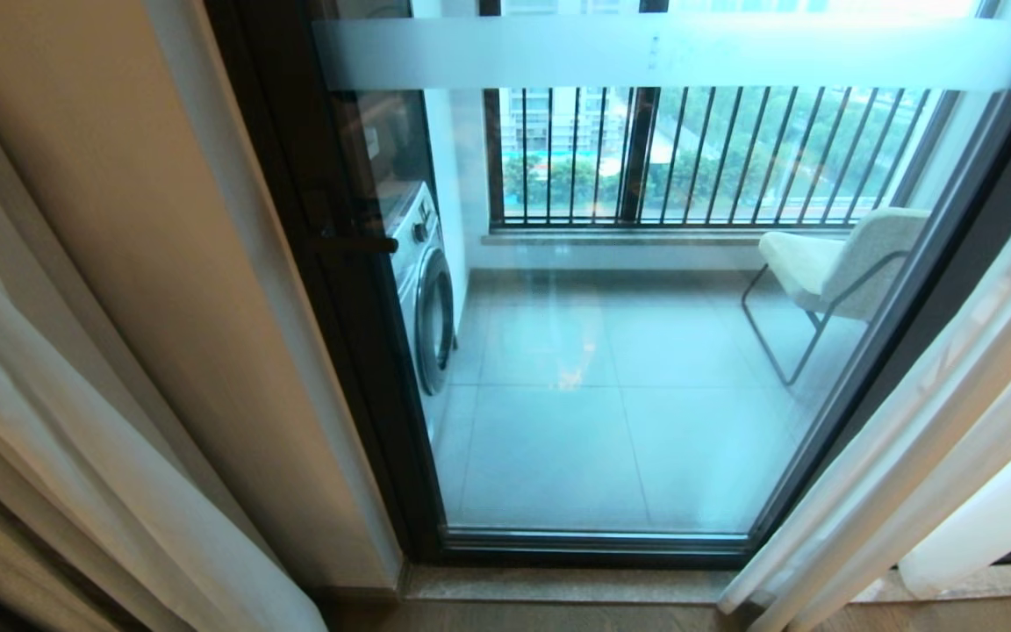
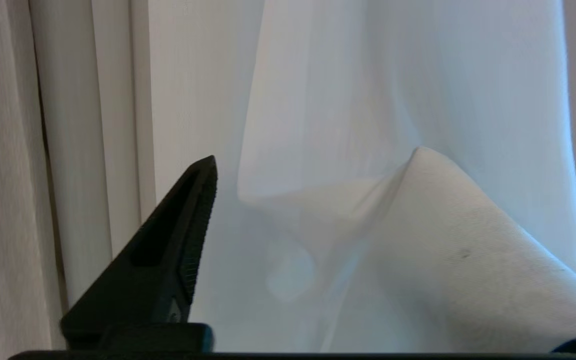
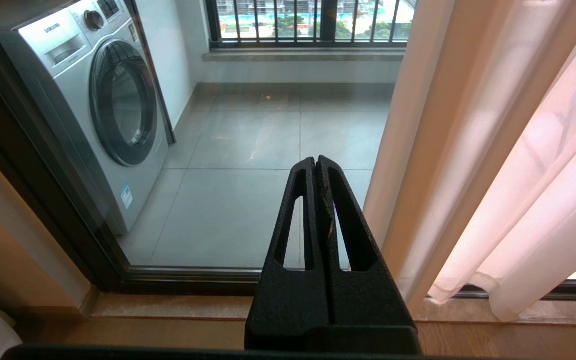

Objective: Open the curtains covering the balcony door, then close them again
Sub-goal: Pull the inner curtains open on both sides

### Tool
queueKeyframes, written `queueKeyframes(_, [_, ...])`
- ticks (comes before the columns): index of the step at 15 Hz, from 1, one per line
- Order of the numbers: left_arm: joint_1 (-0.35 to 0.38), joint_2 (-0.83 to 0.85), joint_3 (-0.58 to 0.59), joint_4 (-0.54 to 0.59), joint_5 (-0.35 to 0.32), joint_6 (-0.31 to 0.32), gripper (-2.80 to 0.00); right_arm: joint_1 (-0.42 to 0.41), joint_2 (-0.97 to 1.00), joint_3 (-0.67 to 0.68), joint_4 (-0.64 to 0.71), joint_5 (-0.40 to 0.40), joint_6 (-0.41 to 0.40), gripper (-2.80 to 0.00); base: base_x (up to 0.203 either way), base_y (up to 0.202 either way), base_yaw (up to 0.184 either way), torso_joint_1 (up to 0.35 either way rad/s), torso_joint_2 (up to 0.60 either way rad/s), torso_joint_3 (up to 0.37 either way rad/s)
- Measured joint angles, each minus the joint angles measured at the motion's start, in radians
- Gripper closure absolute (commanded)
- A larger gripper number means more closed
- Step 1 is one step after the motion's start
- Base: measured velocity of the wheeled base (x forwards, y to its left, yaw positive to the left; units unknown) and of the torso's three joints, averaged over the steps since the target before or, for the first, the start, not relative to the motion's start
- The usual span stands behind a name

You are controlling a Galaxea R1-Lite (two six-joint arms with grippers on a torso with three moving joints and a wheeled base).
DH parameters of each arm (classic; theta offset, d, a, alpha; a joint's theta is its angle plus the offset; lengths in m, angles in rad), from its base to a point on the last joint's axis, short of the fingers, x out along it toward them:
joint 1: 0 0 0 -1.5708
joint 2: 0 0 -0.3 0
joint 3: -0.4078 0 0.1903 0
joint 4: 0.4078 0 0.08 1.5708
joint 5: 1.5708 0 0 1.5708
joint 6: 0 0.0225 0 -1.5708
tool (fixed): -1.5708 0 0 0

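1. Far left in head view: sheer white see-through left curtain panel (image 1: 75, 456), bunched into folds, pulled aside, next to a thicker opaque tan drape (image 1: 163, 263) on its side away from the door frame.
2. Left gripper (image 2: 318, 170) seen only in left wrist view: jaws spread wide, nothing clamped. One black serrated finger (image 2: 168, 250) bare; the other finger covered by sheer fabric (image 2: 443, 240) draped over it like a tent, only its dark base peeking out. Gripper not visible in head view.
3. Centre: tall glass balcony door (image 1: 611, 351) in black metal frame, frosted horizontal band across the top, dark handle (image 1: 356, 241) on the left stile. Glass uncovered, both curtains off to the sides.
4. Behind the glass: silver front-loading washing machine (image 1: 426, 290) at left, grey tiled balcony floor (image 1: 576, 439), black barred railing (image 1: 690, 158) at the back, pale upholstered chair on thin metal legs (image 1: 839, 263) at right.
5. Right gripper (image 3: 316, 162) in right wrist view: black fingers pressed together, holding nothing, low, pointed at the bottom of the door glass, just beside the right-hand curtain folds, not touching them.
6. Far right: sheer white right curtain panel (image 1: 935, 439), gathered past the door frame, hem reaching the stone sill (image 1: 558, 584).
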Motion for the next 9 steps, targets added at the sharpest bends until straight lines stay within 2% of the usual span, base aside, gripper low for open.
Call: queueKeyframes(9, [0.000, -0.193, 0.302, 0.002, -0.006, -0.001, -2.80, 0.000, 0.000, 0.000, 0.000, 0.000, 0.000, 0.00, 0.000, 0.000, 0.000, 0.000, 0.00, 0.000])
